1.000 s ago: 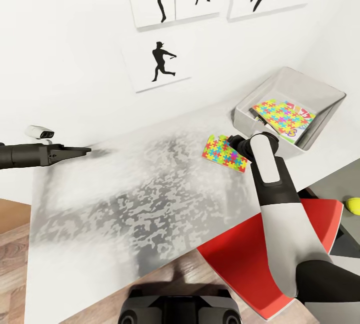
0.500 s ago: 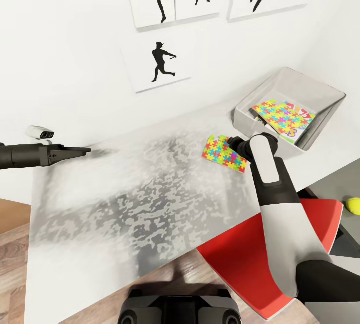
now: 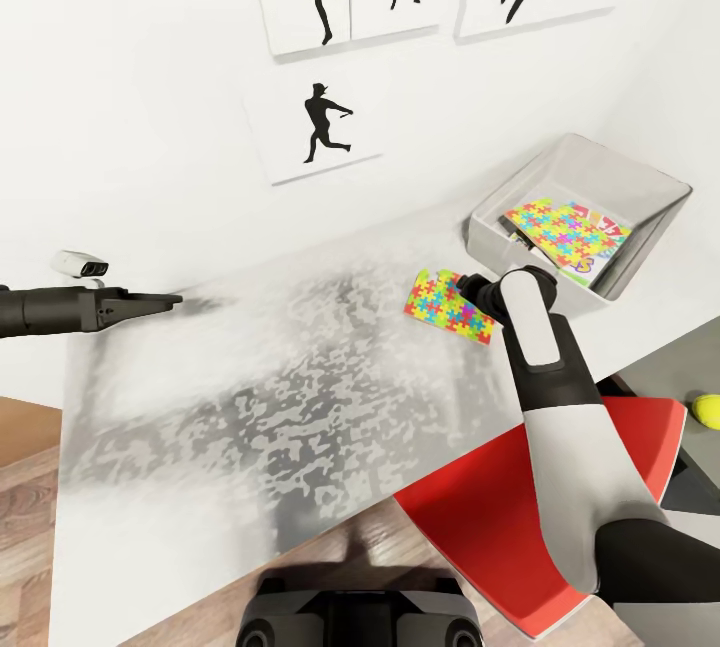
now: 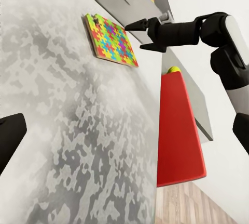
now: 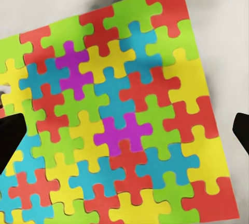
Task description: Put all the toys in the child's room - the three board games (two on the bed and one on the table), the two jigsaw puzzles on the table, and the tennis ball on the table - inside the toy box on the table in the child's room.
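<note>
Nothing has shifted since earlier: our right gripper (image 4: 136, 29), jaws spread wide, hovers over the flat multicoloured jigsaw square (image 3: 447, 307); we should descend squarely before closing.

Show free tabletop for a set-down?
Bare: the table between the left end effector and the jigsaw puzzle. Crowded: around the toy box, where the right end effector hovers over that puzzle.

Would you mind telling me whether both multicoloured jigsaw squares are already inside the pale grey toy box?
No, one multicoloured jigsaw square lies in the pale grey toy box, while the other jigsaw square rests on the table beside it.
</note>
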You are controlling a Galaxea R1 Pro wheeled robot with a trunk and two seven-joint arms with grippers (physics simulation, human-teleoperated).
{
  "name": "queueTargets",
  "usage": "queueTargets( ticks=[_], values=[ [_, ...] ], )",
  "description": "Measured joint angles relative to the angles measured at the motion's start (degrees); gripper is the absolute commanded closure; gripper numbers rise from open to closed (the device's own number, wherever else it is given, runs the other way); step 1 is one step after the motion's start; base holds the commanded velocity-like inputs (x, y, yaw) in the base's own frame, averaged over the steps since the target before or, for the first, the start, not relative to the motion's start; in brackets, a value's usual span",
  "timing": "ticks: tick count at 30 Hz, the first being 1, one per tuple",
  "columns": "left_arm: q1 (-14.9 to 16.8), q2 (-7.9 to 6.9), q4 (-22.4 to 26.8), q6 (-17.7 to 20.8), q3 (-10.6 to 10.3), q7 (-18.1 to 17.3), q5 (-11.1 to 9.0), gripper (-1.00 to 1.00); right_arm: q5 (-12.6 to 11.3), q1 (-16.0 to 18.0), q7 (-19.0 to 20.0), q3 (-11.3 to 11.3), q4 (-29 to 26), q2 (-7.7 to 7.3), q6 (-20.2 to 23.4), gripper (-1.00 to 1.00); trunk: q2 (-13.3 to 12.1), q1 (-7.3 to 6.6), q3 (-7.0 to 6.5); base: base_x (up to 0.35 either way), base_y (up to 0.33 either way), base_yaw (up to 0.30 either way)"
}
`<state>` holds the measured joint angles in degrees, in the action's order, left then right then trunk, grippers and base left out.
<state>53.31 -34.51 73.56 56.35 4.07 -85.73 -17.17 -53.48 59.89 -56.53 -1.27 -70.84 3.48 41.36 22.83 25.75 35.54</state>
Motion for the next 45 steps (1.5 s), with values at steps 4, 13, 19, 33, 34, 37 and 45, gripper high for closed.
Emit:
queueTargets(
  ticks=[4, 13, 19, 33, 34, 37, 45],
  values=[
    [-0.02, 0.00, 0.00, 0.00, 0.00, 0.07, 0.00, -1.00, 0.07, 0.03, 0.01, -0.01, 0.40, -0.03, 0.00, -1.00, 0.00, 0.00, 0.00, 0.000, 0.000, 0.000],
    [0.01, 0.02, 0.00, 0.00, 0.00, 0.10, 0.05, -1.00, 1.85, 0.00, 0.38, -0.01, 3.30, -0.02, -0.30, -1.00, 0.00, 0.00, 0.00, 0.000, 0.000, 0.000],
    [-0.02, 0.38, -0.17, -0.03, -0.03, 0.05, 0.18, -1.00, 2.60, 0.01, 0.66, -0.01, 5.27, -0.03, -0.53, -1.00, 0.00, 0.00, 0.00, 0.000, 0.000, 0.000],
    [-0.04, 0.95, -0.25, -0.08, -0.08, -0.05, 0.25, -1.00, 3.56, 0.03, 1.94, -0.06, 5.57, 0.03, -0.13, -1.00, 0.03, -0.02, -0.01, 0.000, 0.004, 0.000],
    [-0.03, 0.95, -0.25, -0.08, -0.08, -0.06, 0.25, -1.00, 3.64, 0.03, 2.16, -0.06, 5.61, 0.03, -0.12, -1.00, 0.03, -0.02, -0.01, 0.000, 0.049, 0.000],
    [-0.01, 0.95, -0.25, -0.08, -0.08, -0.06, 0.25, -1.00, 3.59, 0.03, 2.28, -0.08, 5.62, 0.03, -0.11, -1.00, 0.03, -0.02, -0.01, 0.000, 0.031, 0.000],
    [-0.02, 0.97, -0.27, -0.05, -0.09, -0.02, 0.18, -1.00, 3.00, 0.03, 2.61, -0.14, 5.75, 0.05, -0.63, -1.00, 0.03, 0.00, -0.01, -0.083, 0.005, 0.000]
  ],
)
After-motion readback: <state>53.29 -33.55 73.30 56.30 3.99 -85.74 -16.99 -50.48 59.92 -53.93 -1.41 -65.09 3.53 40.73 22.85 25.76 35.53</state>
